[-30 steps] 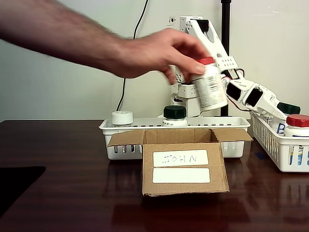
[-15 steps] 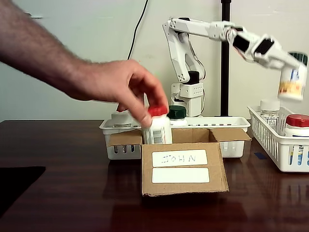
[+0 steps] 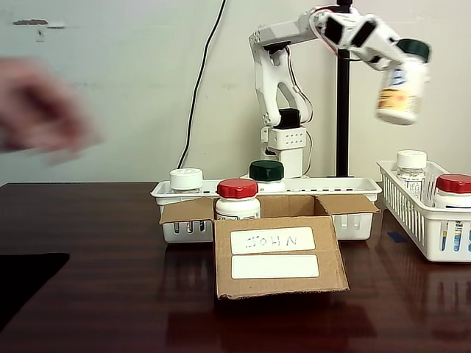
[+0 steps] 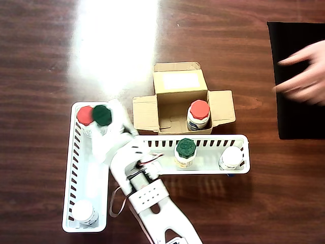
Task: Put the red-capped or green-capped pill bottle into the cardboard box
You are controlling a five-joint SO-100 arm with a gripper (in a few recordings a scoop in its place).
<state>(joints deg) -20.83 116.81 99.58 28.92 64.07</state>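
Note:
A small cardboard box (image 3: 280, 254) (image 4: 179, 81) stands open at the table's middle, with a red-capped pill bottle (image 3: 237, 198) (image 4: 198, 113) upright inside it. My gripper (image 3: 398, 68) (image 4: 107, 128) is shut on a green-capped pill bottle (image 3: 401, 87) (image 4: 102, 115). In the fixed view I hold it high at the upper right, tilted, above and to the right of the box. In the overhead view it hangs over the end of the left basket (image 4: 71, 168).
A white basket (image 3: 360, 193) (image 4: 244, 152) behind the box holds a green-capped bottle (image 3: 266, 173) (image 4: 186, 151) and a white-capped one (image 3: 186, 179) (image 4: 231, 157). The other basket (image 3: 412, 220) holds red-capped (image 3: 454, 190) and white-capped bottles. A person's hand (image 3: 37, 118) (image 4: 304, 76) hovers off to the side over a black mat (image 4: 294, 117).
The hand set the red-capped bottle into the box, let go and drew away. My gripper lifted the green-capped bottle out of the side basket and carried it higher, toward the box.

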